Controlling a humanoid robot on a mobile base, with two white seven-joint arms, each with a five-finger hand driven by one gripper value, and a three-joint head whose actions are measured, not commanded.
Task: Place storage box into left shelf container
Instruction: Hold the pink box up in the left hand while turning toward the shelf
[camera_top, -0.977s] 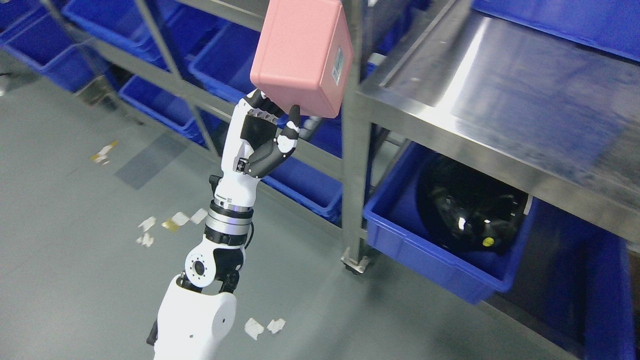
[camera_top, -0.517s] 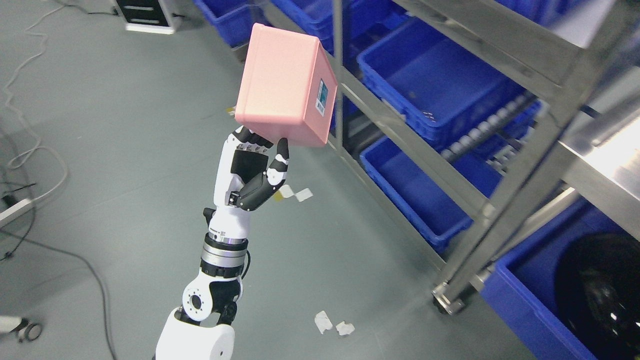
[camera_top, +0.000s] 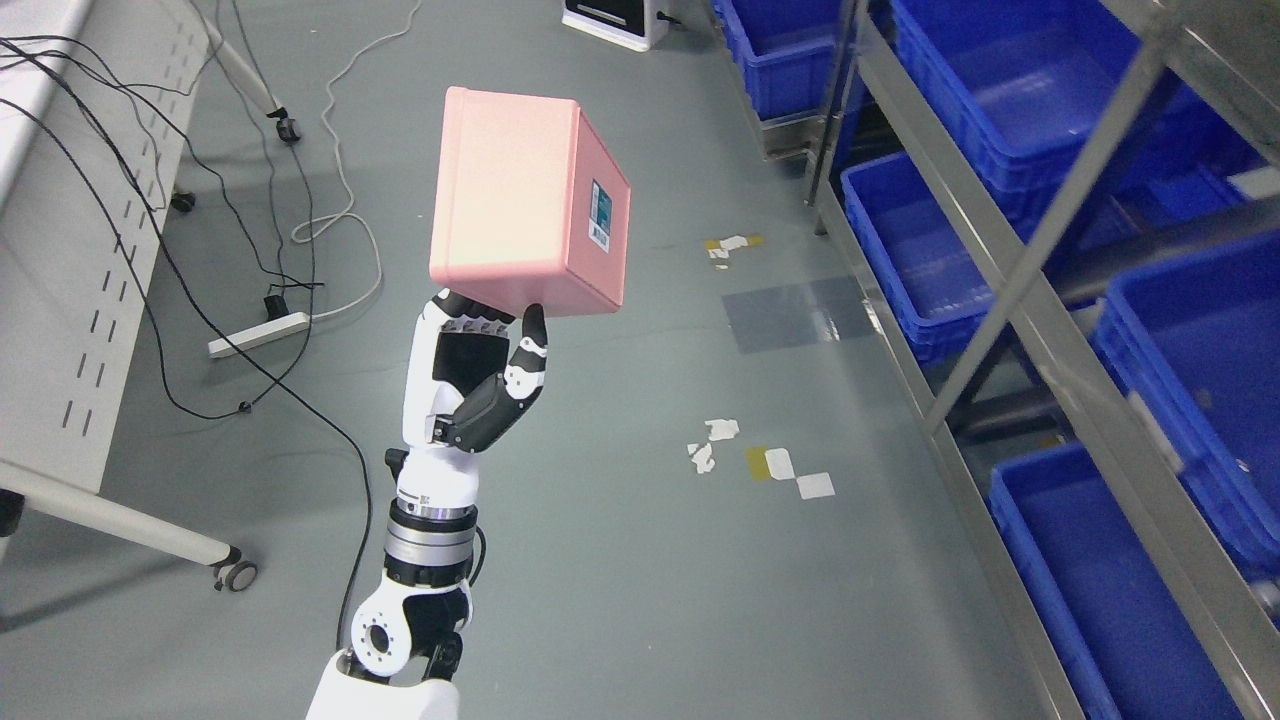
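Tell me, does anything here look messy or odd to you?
Yes. Torn paper and tape scraps litter the grey floor, and loose cables with a power strip trail across it at the left. The pink storage box sits tilted, gripped at its bottom edge by the left hand, which looks precarious.

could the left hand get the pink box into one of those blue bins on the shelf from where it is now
Probably not yet. The left hand holds the pink box over open floor, well left of the shelf; nothing blocks the way to the blue bins.

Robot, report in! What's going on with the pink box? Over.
Left hand gripping pink box from below, held high. Blue bins off right, box not in. Nothing blocking.
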